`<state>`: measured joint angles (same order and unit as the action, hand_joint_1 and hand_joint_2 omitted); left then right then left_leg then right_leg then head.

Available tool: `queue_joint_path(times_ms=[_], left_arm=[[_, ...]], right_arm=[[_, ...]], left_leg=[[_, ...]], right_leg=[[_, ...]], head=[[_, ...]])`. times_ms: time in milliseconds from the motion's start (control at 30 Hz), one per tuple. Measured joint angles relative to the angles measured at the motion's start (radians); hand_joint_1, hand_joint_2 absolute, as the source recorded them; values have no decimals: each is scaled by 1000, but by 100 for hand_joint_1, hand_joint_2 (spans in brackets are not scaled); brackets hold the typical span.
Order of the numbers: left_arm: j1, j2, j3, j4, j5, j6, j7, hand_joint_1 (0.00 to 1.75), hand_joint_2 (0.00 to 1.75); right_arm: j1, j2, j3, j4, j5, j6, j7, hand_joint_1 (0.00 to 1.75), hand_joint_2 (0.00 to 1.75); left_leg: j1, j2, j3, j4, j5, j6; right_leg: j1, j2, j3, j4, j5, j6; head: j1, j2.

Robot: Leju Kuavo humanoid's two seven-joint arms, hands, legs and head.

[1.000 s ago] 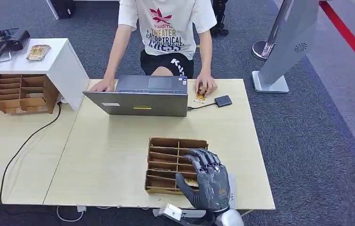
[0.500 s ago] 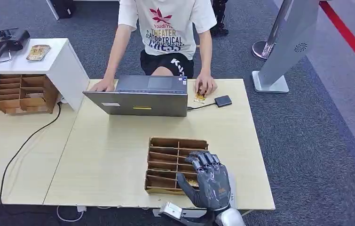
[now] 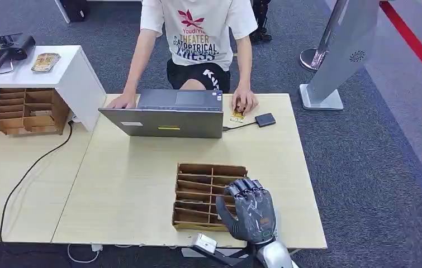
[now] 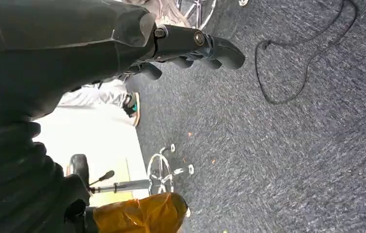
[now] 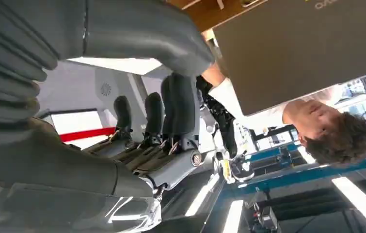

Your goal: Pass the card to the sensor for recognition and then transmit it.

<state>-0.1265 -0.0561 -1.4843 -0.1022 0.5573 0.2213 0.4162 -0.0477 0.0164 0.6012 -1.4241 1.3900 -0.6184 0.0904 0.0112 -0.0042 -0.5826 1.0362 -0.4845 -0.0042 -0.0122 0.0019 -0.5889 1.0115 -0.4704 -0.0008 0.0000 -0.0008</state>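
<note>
Your right hand (image 3: 251,212) hovers over the card tray (image 3: 197,195) at six o'clock on the bench (image 3: 141,167), fingers (image 3: 245,187) partly curled and empty; you're drawing it back to the right.

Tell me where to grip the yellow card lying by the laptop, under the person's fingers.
Probably its near end, coming from the robot's side. The yellow card lies flat on the table, the person's hand covers its far end, and the black sensor sits to its right. Being flat, it likely needs a fingertip pinch at that free edge.
</note>
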Motion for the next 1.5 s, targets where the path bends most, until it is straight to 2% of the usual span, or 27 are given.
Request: queue_joint_path(times_ms=[67,100,200,267,800,867,933,1033,1133,1233,1300,1333,1500], left_arm=[[0,0,-5,0,-1,0,0,0,175],[0,0,-7,0,-1,-1,0,0,175],[0,1,-13,0,-5,-3,0,0,175],[-1,1,-18,0,-6,-3,0,0,175],[-1,1,-34,0,-7,-11,2,0,175],[-1,1,-35,0,-7,-11,2,0,175],[-1,1,-35,0,-7,-11,2,0,175],[-1,1,-36,0,-7,-12,2,0,175],[-1,2,-36,0,-3,-12,3,0,175],[-1,2,-36,0,3,-12,3,0,175],[-1,2,-36,0,6,-12,3,0,175],[-1,2,-36,0,10,-12,3,0,175],[0,3,-37,0,21,-11,3,0,175]], right_arm=[[-12,-1,-6,9,11,3,5,87,175],[-19,-2,-7,14,13,5,5,91,175],[-37,-3,-11,32,22,14,10,86,175],[-49,-3,-11,42,29,19,16,73,175],[-91,-3,-29,114,32,38,26,77,175],[-91,-3,-29,118,31,38,26,80,175],[-91,-3,-30,121,32,38,26,106,175],[-91,-3,-30,125,32,41,32,103,175],[-90,-3,-32,131,31,45,34,119,175],[-87,-3,-34,132,15,45,31,94,175],[-80,-3,-36,128,3,45,27,112,175],[-78,-3,-36,124,-1,44,23,134,175],[-62,-4,-52,74,-34,45,10,124,175]], left_leg=[[0,0,0,0,0,0],[0,0,0,0,0,0],[0,0,0,0,0,0],[0,0,0,0,0,0],[0,0,0,0,0,0],[0,0,0,0,0,0],[0,0,0,0,0,0],[0,0,0,0,0,0],[0,0,0,0,0,0],[0,0,0,0,0,0],[0,0,0,0,0,0],[0,0,0,0,0,0],[0,0,0,0,0,0]], right_leg=[[0,0,0,0,0,0],[0,0,0,0,0,0],[0,0,0,0,0,0],[0,0,0,0,0,0],[0,0,0,0,0,0],[0,0,0,0,0,0],[0,0,0,0,0,0],[0,0,0,0,0,0],[0,0,0,0,0,0],[0,0,0,0,0,0],[0,0,0,0,0,0],[0,0,0,0,0,0],[0,0,0,0,0,0]], head=[[0,0],[0,0],[0,0],[0,0],[0,0],[0,0],[0,0],[0,0],[0,0],[0,0],[0,0],[0,0],[0,0]])
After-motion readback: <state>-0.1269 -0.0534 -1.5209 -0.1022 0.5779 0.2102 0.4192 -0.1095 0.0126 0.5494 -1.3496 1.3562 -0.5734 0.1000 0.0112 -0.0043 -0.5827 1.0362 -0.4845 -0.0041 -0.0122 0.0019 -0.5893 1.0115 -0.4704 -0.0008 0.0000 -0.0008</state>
